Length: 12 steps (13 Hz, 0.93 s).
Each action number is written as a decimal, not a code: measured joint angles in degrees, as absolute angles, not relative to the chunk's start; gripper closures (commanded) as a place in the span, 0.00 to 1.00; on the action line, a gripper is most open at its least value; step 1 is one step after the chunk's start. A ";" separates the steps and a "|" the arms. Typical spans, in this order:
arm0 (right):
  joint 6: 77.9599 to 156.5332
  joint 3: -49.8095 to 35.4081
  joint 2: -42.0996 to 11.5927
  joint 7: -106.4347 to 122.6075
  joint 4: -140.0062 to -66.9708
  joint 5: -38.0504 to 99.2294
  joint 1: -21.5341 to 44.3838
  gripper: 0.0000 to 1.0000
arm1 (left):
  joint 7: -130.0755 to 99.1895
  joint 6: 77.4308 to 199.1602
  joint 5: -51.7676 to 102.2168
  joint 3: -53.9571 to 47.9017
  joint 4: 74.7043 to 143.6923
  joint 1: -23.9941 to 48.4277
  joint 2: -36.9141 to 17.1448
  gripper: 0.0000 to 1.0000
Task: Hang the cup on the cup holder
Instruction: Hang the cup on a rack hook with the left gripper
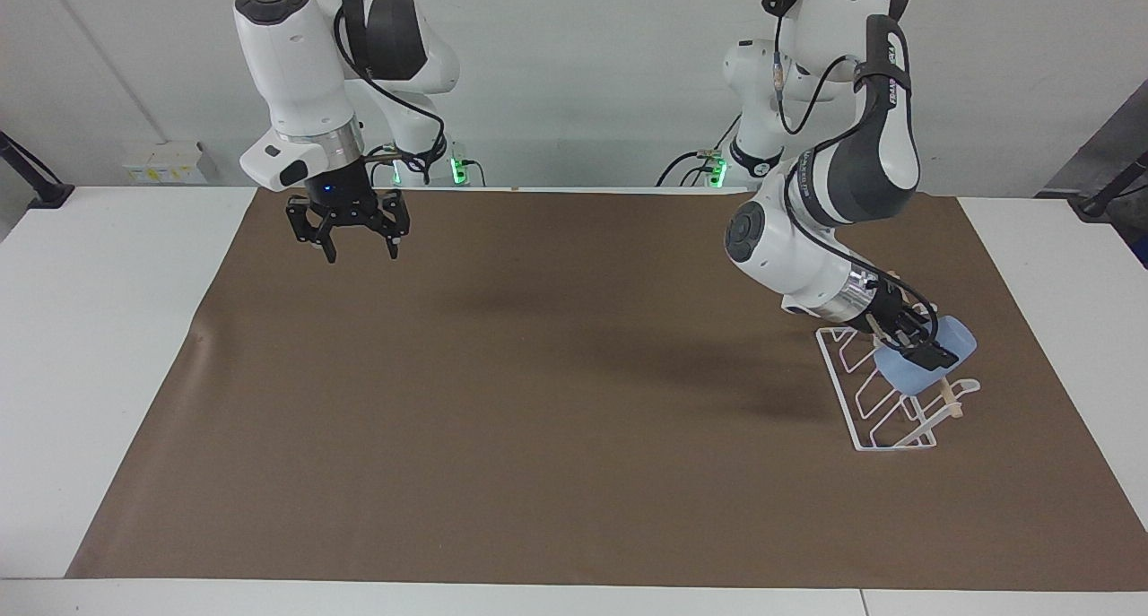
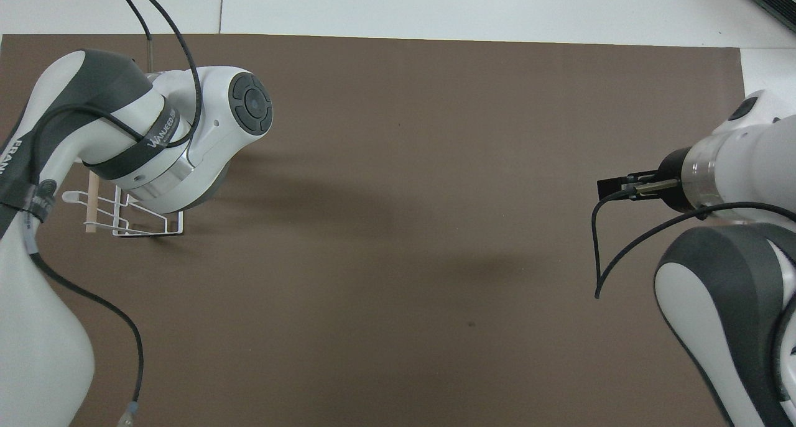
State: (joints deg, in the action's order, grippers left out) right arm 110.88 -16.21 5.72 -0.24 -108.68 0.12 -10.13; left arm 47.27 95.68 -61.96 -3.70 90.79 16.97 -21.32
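The light-blue cup is tilted, with its mouth turned down toward the white wire cup holder, against the prongs next to the wooden rod. My left gripper is closed around the cup's body. I cannot tell whether a prong is inside the cup. From overhead, the left arm hides the cup and its gripper; only part of the cup holder and the rod show. My right gripper hangs open and empty over the mat at the right arm's end, also visible from overhead as the right gripper.
A brown mat covers most of the white table. The cup holder stands on the mat at the left arm's end. A black cable loops down from the right wrist.
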 measured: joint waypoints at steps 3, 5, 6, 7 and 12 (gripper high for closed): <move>111.47 -16.25 5.71 -0.24 -108.70 0.12 -10.12 0.11 | 47.27 95.97 -61.96 -3.65 90.79 16.96 -21.38 1.00; 111.49 -16.25 5.71 -0.24 -108.70 0.12 -10.12 0.02 | 47.26 95.98 -61.96 -3.59 90.79 16.94 -21.53 1.00; 111.49 -16.25 5.71 -0.24 -108.70 0.12 -10.12 0.00 | 47.21 95.98 -61.96 -3.57 90.79 16.93 -21.62 1.00; 111.49 -16.26 5.71 -0.24 -108.70 0.12 -10.12 0.00 | 47.05 95.98 -61.96 -3.56 90.80 16.93 -21.71 1.00; 111.48 -16.25 5.70 -0.24 -108.73 0.12 -10.12 0.23 | 45.85 95.98 -61.96 -3.43 90.96 16.85 -21.92 0.44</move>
State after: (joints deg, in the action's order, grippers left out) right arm 111.48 -16.25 5.70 -0.24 -108.73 0.12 -10.12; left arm 45.85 95.98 -61.96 -3.43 90.96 16.85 -21.92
